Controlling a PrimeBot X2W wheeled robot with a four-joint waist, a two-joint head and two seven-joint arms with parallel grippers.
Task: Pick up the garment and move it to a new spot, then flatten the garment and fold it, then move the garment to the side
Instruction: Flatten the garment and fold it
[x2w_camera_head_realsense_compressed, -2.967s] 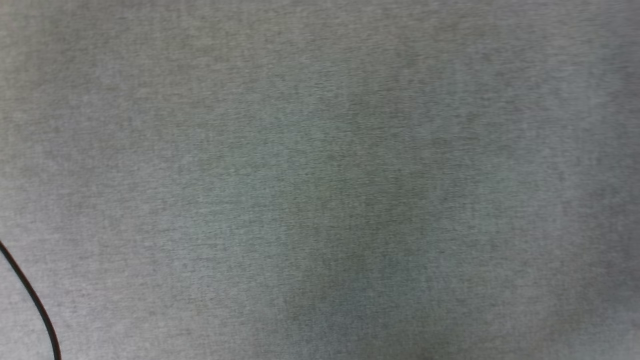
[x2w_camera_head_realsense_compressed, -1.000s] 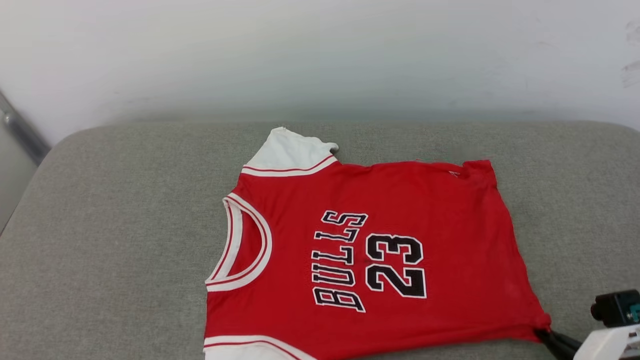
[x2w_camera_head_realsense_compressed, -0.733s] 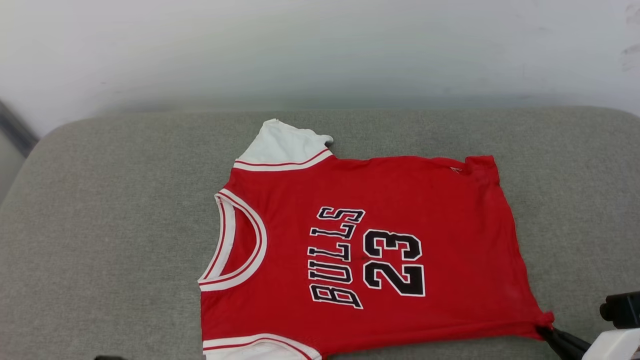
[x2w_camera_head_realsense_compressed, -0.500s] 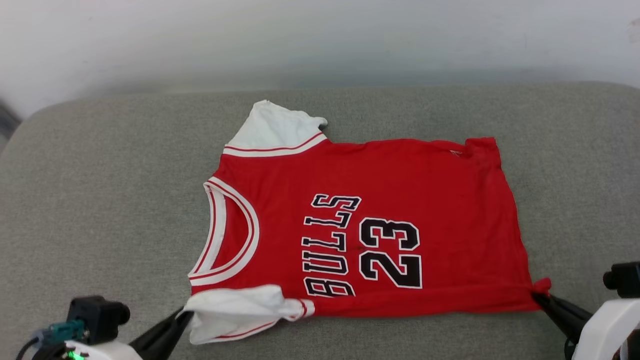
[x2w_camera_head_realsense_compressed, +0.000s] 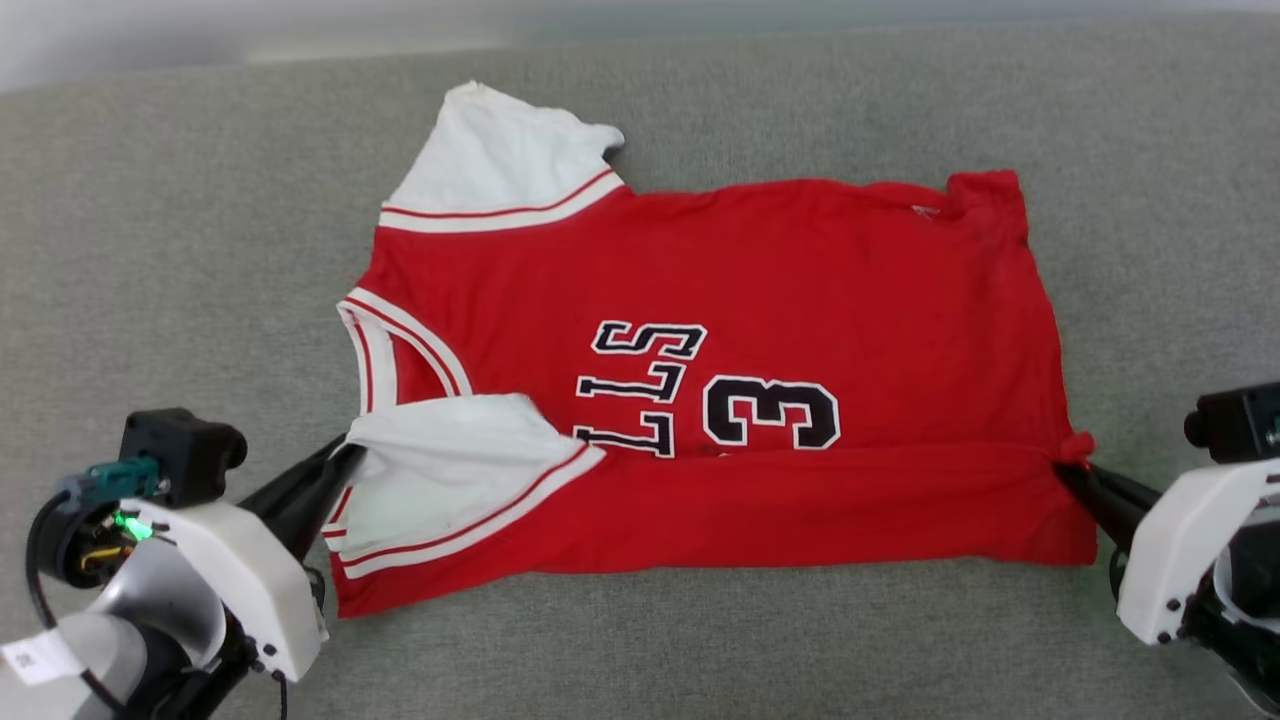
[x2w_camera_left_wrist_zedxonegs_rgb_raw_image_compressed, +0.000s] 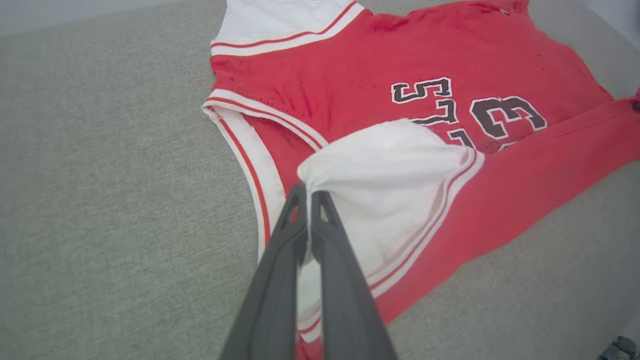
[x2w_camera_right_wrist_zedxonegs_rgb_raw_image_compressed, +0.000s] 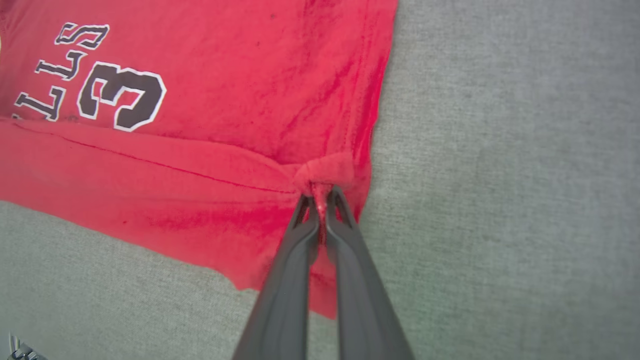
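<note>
The garment (x2w_camera_head_realsense_compressed: 760, 290), a red jersey with white sleeves and black lettering, lies on the grey cushion (x2w_camera_head_realsense_compressed: 180, 250), collar to the left. Its near long edge is folded over the front, covering part of the lettering and number. My left gripper (x2w_camera_head_realsense_compressed: 352, 458) is shut on the tip of the near white sleeve (x2w_camera_head_realsense_compressed: 450, 460), which lies turned up over the collar area; the left wrist view shows the pinch (x2w_camera_left_wrist_zedxonegs_rgb_raw_image_compressed: 306, 192). My right gripper (x2w_camera_head_realsense_compressed: 1068, 470) is shut on the near hem corner, bunched into a small knot (x2w_camera_right_wrist_zedxonegs_rgb_raw_image_compressed: 324, 172) at the fingertips (x2w_camera_right_wrist_zedxonegs_rgb_raw_image_compressed: 320, 197).
The grey cushion runs wide on all sides of the garment, with bare fabric at the left (x2w_camera_left_wrist_zedxonegs_rgb_raw_image_compressed: 100, 175) and right (x2w_camera_right_wrist_zedxonegs_rgb_raw_image_compressed: 500, 175). A pale wall (x2w_camera_head_realsense_compressed: 200, 25) rises behind the cushion's far edge.
The head camera has tilted downward. Both grippers have carried the near edge of the garment away from me, so the fold now covers more of the lettering and half the number.
</note>
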